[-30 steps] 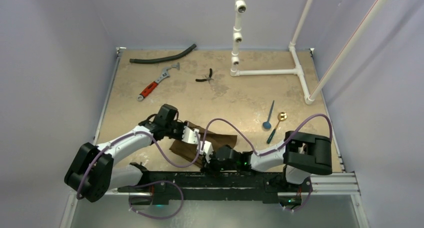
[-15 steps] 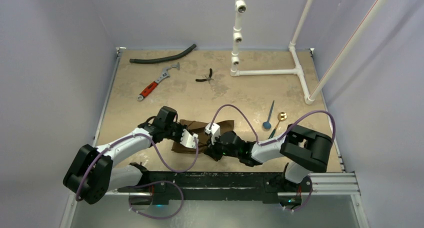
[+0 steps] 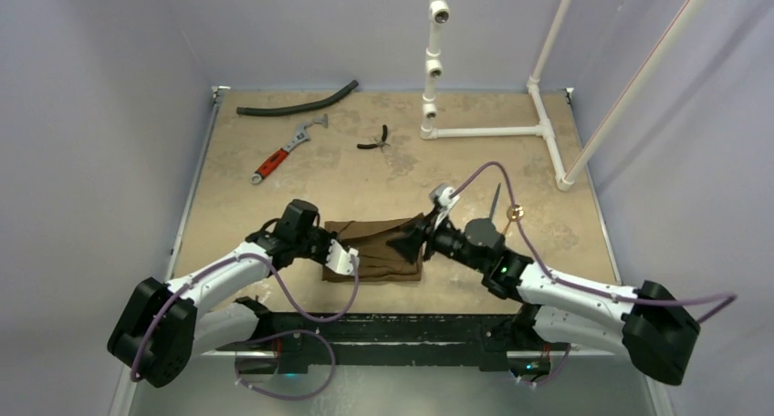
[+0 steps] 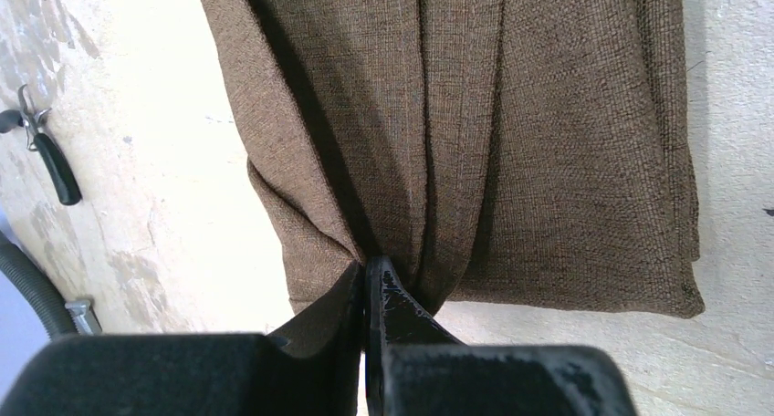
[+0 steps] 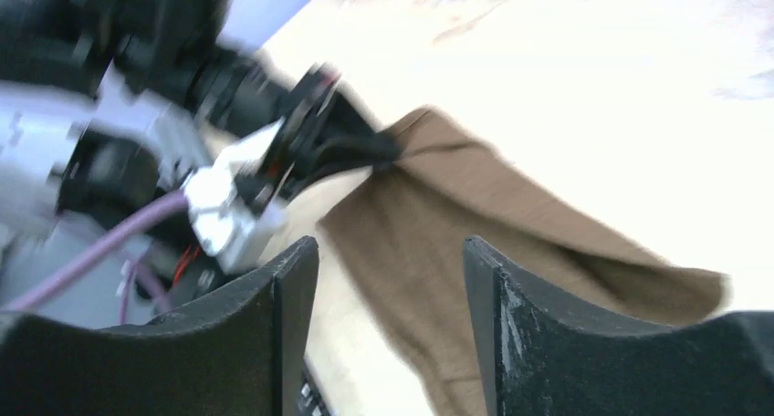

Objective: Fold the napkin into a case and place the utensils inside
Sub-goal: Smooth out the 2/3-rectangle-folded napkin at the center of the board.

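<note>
**A:** Where is the napkin, and which of you has it?

**B:** The napkin (image 3: 381,250) lies on the counter (image 3: 274,206) toward 6 o'clock, just ahead of my two bases, folded into a brown oblong of several layers; my left hand (image 3: 350,263) reaches in from 9 o'clock and is clamped tight on the cloth's 9 o'clock edge; in my left wrist view the creases run together right where my fingers (image 4: 402,311) pinch it.

**A:** And your right hand?

**B:** My right hand (image 5: 388,252) hangs over the napkin's 3 o'clock edge, jaws parted, nothing between them; whether a fingertip touches the cloth I cannot tell, as that wrist view is blurred.

**A:** The utensils?

**B:** The utensils (image 3: 497,197) lie at about 2 o'clock from the napkin, apart from it and outside it; my right forearm covers part of them; I make out one thin dark piece and a small round gold end beside it.

**A:** What else is on the counter?

**B:** A red-handled wrench (image 3: 283,156) at 11 o'clock from the napkin; small black pliers (image 3: 374,142) at 12 o'clock; a black hose (image 3: 297,104) by the far edge; a white pipe frame (image 3: 493,131) at 1 o'clock.
</note>
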Robot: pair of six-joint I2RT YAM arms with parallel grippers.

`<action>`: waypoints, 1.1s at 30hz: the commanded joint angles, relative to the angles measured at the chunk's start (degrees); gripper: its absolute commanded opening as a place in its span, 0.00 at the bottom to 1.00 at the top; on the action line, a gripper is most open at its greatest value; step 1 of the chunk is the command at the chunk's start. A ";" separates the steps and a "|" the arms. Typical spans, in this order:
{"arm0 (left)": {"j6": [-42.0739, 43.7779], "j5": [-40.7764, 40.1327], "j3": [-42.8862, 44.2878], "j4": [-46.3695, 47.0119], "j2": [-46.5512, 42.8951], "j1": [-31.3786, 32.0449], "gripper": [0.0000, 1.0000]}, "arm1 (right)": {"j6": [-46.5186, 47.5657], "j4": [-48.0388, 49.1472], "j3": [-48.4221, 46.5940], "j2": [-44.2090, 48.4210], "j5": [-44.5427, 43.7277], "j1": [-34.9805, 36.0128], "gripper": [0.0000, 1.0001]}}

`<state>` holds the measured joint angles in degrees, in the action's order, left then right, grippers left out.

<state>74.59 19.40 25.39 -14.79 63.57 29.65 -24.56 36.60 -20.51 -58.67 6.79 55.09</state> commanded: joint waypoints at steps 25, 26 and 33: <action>3.63 2.66 -4.24 -1.08 -6.30 0.22 0.00 | -24.13 -27.50 -21.26 -24.36 6.85 -20.71 0.61; 3.64 2.65 -4.21 -1.11 -6.31 0.19 0.00 | -24.40 -27.20 -21.28 -24.38 6.17 -20.77 0.60; 4.07 2.62 -5.03 -1.25 -7.21 0.32 0.00 | -27.81 -22.22 -19.46 -25.49 3.39 -21.43 0.42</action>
<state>77.25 20.14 21.43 -15.53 57.56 29.69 -49.43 10.70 -39.27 -83.88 11.92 34.04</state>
